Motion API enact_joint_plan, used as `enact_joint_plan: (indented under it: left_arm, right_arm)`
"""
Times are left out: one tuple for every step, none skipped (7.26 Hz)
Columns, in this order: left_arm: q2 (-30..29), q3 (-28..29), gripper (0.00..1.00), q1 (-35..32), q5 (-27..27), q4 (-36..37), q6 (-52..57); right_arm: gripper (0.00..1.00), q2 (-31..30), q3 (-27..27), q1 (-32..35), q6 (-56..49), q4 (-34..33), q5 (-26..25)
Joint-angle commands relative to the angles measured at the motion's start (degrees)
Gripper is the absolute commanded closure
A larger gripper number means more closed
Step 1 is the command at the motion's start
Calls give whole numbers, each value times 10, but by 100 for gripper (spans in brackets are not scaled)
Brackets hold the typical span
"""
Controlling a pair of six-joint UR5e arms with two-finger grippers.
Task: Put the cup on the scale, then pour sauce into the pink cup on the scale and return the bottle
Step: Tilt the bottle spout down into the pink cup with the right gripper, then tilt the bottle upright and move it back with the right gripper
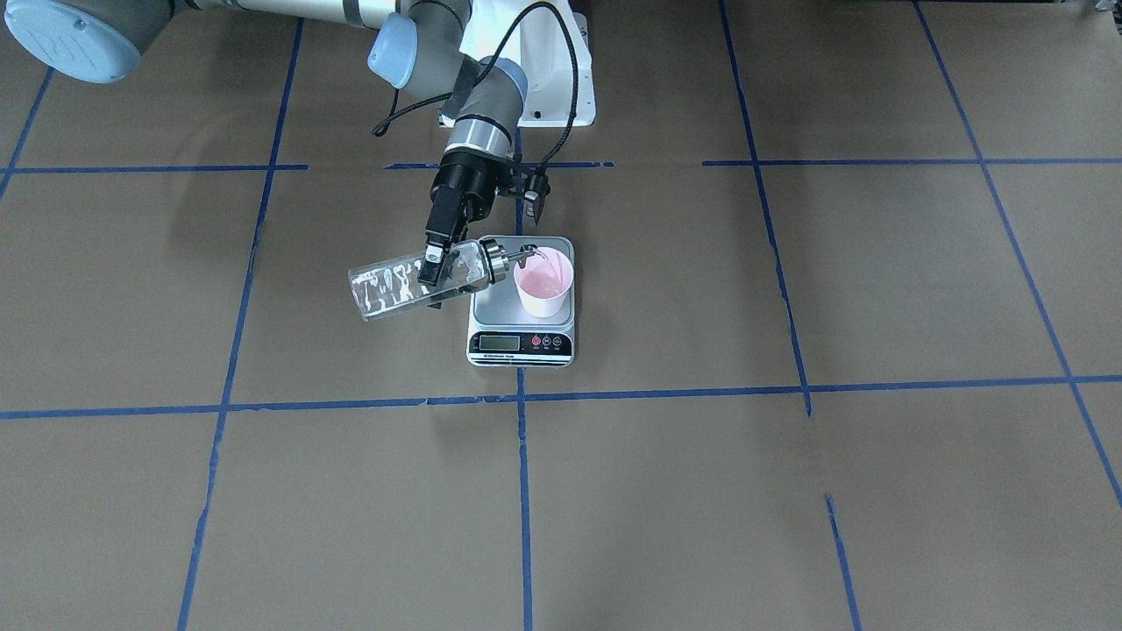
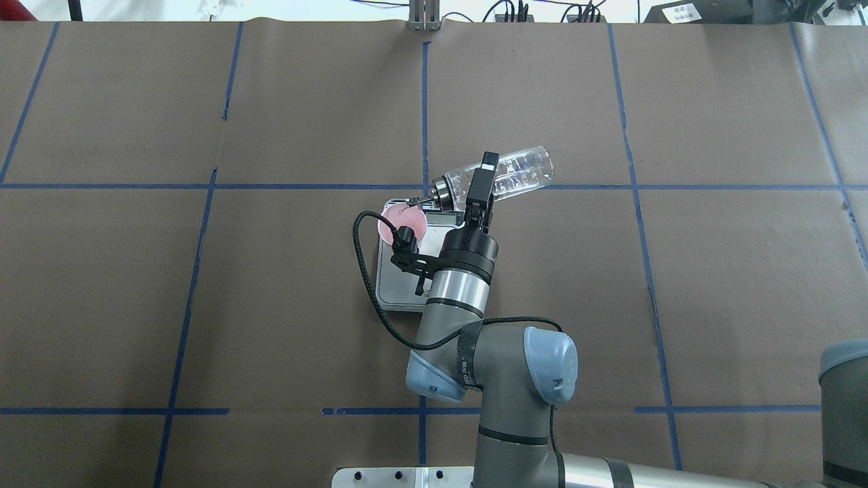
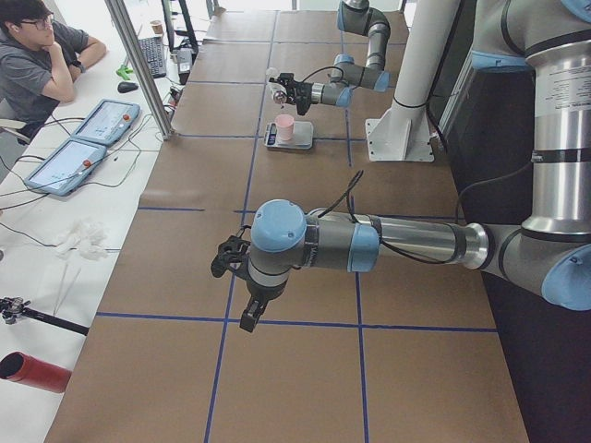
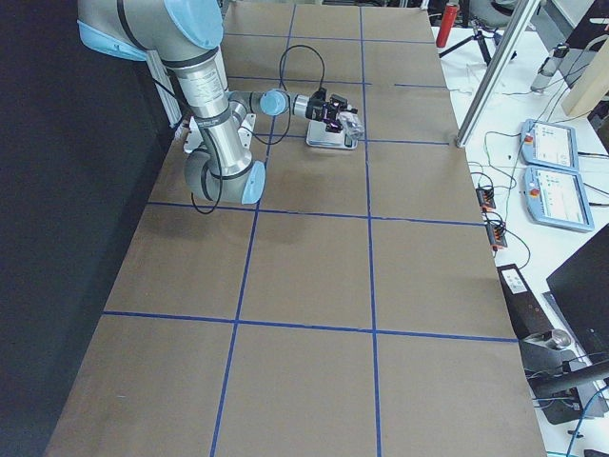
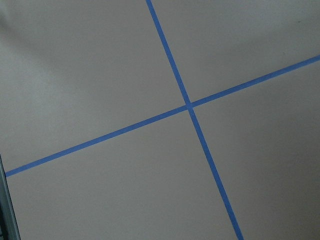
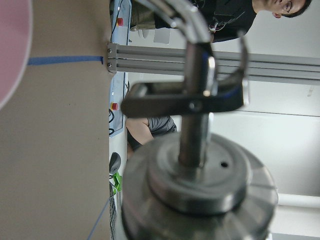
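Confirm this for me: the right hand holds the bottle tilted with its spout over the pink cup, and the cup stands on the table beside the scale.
Not quite. The cup stands on the scale, on its platform, not beside it; the exterior front-facing view shows this. The right hand does hold the bottle tilted, spout over the cup.

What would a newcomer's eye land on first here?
The right end effector grips the bottle tipped nearly flat, with its silver pourer over the pink cup. The cup stands on the scale near mid-table. The left arm hangs well apart from them, toward the table's left end.
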Motion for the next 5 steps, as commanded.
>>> enact_joint_plan:
  left_arm:
    - [0, 0, 0, 0, 0, -2, 0]
    - [0, -2, 0, 0, 0, -2, 0]
    - [0, -4, 0, 0, 0, -2, 0]
    - [0, -4, 0, 0, 0, -2, 0]
    - [0, -4, 0, 0, 0, -2, 0]
  right_arm:
    - [100, -45, 57, 2, 23, 162, 69]
    - [100, -48, 62, 5, 60, 230, 116]
    - [100, -52, 64, 6, 127, 298, 143]
    - [100, -54, 80, 11, 142, 312, 170]
    - [100, -63, 99, 22, 203, 330, 200]
